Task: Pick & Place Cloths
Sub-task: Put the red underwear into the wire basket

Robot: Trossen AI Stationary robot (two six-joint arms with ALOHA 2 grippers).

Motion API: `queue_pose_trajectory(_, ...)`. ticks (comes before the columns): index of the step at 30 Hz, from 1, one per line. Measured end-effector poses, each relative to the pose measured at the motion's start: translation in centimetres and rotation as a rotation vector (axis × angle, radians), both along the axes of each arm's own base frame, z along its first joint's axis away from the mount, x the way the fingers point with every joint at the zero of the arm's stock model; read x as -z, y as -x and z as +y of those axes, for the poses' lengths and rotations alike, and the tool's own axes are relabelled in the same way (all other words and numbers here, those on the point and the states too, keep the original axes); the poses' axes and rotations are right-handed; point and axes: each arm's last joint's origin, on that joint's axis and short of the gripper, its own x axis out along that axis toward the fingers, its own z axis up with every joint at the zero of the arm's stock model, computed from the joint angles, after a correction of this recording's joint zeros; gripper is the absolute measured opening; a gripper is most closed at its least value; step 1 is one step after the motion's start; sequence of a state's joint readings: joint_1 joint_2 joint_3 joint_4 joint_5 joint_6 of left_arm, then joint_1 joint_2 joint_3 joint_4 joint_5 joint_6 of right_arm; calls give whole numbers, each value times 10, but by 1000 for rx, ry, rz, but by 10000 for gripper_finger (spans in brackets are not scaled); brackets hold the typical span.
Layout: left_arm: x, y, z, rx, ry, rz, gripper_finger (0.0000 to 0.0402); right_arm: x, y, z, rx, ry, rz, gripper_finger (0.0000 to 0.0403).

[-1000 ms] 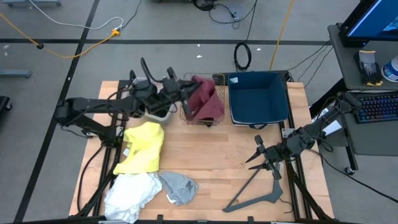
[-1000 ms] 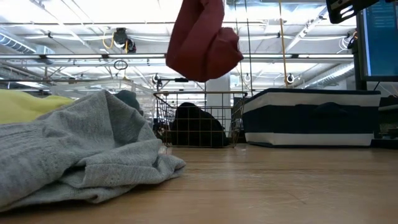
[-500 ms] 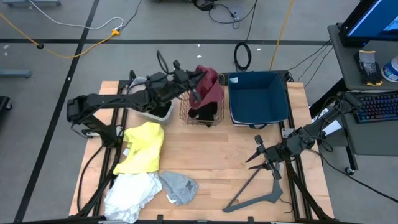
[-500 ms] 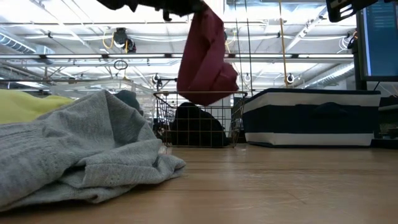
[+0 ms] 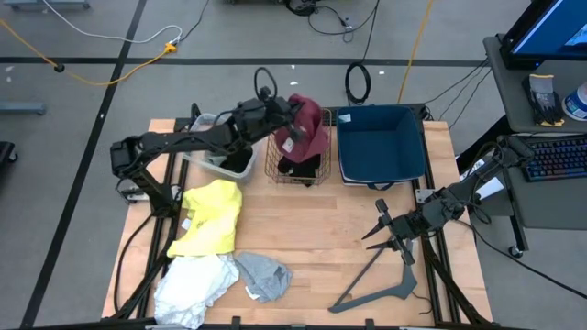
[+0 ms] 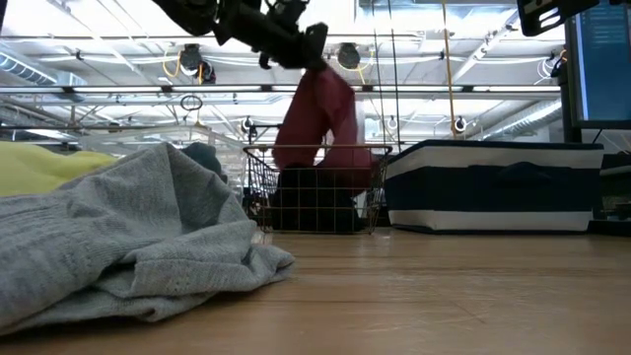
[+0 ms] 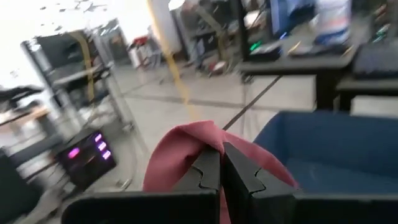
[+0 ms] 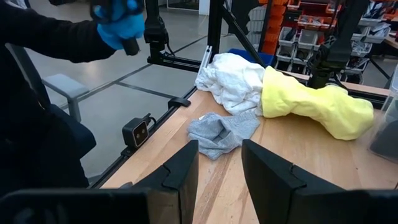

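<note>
Since a second ago, the left arm has lowered the maroon cloth toward the wire basket.

From above, the left gripper is over the basket, pinched shut on the maroon cloth. The yellow cloth, the white cloth and the light grey cloth lie on the table near its left front part. The right gripper waits near the grey hanger bar, holding nothing.

From table height, the maroon cloth droops long and floppy, and its bottom end dips into the basket, where a black cloth already sits. It looks soft and light, so a pinch on any bunched-up fold should hold it.

The left wrist view shows the two dark fingers squeezed tight together with red fabric caught between them, with the blue bin off to the right.

The right wrist view shows its fingers a little way apart with nothing between them.
</note>
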State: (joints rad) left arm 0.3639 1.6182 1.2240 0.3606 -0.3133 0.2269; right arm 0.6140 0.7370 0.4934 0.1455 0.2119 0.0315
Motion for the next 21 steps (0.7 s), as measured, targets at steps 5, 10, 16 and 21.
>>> queue_pose_trajectory(5,8,3,5,-48,51,61,0,0,0,0,-2,12,-5,114)
queue_pose_trajectory(10,17,5,5,-28,121,121,0,0,0,0,-2,15,-7,114)
queue_pose_trajectory(16,26,6,4,-13,214,164,0,0,0,0,-3,14,-8,114)
queue_pose_trajectory(21,30,6,2,52,283,172,0,0,0,0,-2,13,-10,114)
